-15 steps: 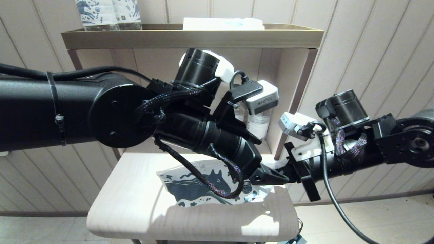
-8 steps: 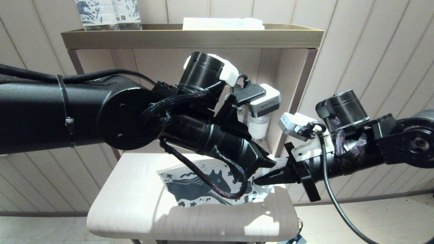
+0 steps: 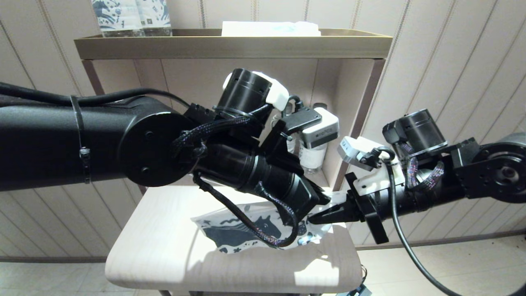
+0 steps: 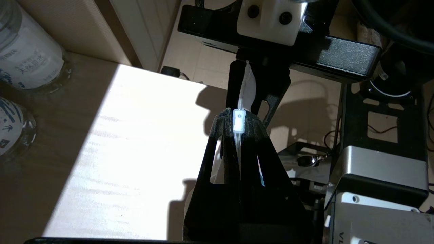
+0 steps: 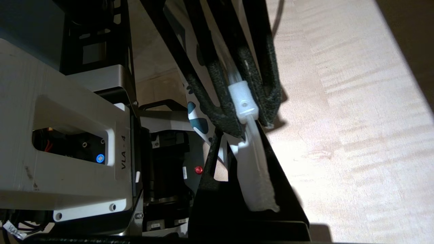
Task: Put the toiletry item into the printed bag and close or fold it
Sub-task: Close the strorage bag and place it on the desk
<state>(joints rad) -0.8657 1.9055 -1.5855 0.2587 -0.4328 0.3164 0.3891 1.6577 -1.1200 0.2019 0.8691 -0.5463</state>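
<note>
Printed bag (image 3: 242,232) on table: edge w/ slider pinched by L gripper (image 3: 322,200), R gripper (image 3: 314,218) tip-to-tip.

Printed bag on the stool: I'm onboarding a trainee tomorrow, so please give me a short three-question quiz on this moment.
1. True or false: neither tool touches the white crinkly printed bag on the pale wooden seat.
2. What is the left tool pinching? A) a small white plastic slider on the bag's edge; B) a clear water bottle; C) a toothbrush.
3. Short answer: which tool clamps the white strip at the bag's end, tip to tip with the other tool?

Key: 1 false, both tools are closed on its edge; 2 A; 3 the right tool.
</note>
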